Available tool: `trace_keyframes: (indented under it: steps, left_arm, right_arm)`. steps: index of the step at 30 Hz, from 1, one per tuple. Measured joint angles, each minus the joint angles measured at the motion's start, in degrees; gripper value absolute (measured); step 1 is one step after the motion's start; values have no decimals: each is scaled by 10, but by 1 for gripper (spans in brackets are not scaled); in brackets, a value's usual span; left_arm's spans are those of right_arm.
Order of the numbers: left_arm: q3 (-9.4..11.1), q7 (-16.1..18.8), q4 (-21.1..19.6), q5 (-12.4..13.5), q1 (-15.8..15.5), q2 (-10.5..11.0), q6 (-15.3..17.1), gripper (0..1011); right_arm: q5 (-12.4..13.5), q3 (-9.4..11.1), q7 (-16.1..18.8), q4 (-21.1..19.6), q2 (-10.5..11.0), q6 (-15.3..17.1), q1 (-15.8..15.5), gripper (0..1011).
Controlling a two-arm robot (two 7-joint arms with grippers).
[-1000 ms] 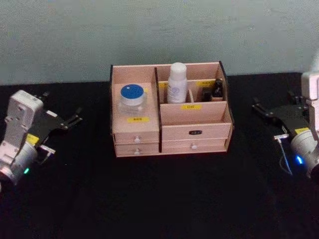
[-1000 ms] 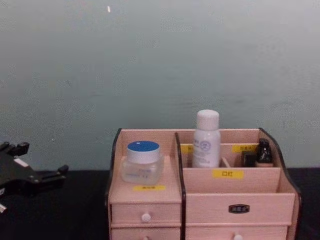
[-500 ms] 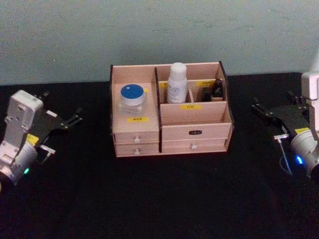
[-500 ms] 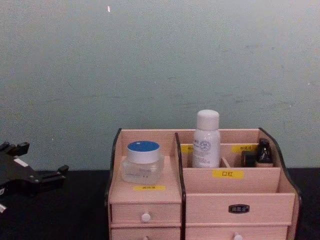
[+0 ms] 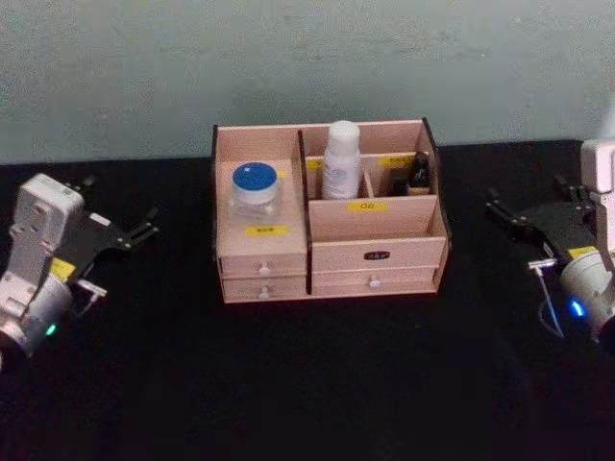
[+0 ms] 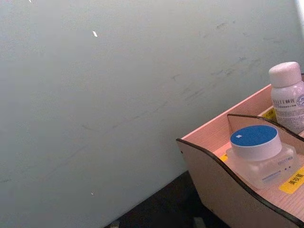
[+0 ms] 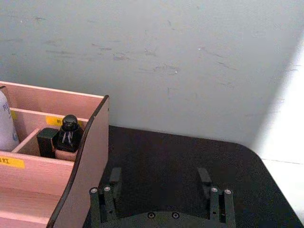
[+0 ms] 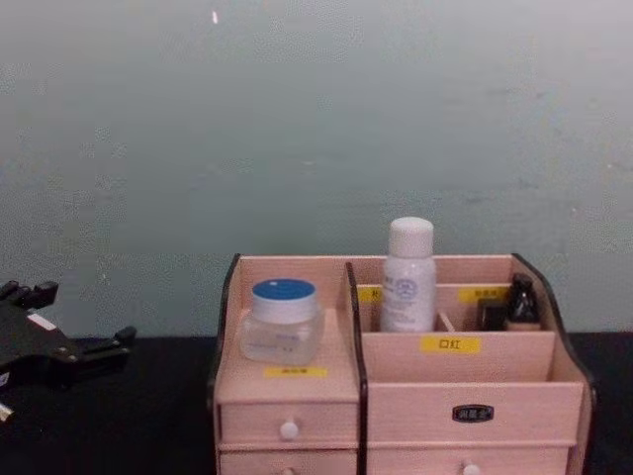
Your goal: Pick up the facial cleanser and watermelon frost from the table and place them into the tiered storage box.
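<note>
Pinkish wood of the tiered storage box (image 5: 377,238) sat centre frame, white bottle (image 5: 341,158) and blue-lidded jar (image 5: 256,191) already inside — so your left tool (image 5: 135,233) and right tool (image 5: 506,213) idled at the edges, prongs apart, empty.

The tiered storage box (image 6: 223,187) holds a blue-lidded clear jar (image 6: 259,153); a white bottle (image 6: 288,97) stands behind the jar.

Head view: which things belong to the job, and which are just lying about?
Job: tiered storage box; white bottle, probably the cleanser; left claw and right claw, open, parked aside.
Other: blue-lidded jar; small dark bottle. Either could be the frost.
</note>
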Motion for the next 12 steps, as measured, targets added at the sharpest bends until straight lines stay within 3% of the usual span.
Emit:
trace_keyframes:
  steps: [12]
  left_arm:
    - [0, 0, 0, 0, 0, 0, 0, 1001]
  right_arm:
    - [0, 0, 0, 0, 0, 0, 0, 1000]
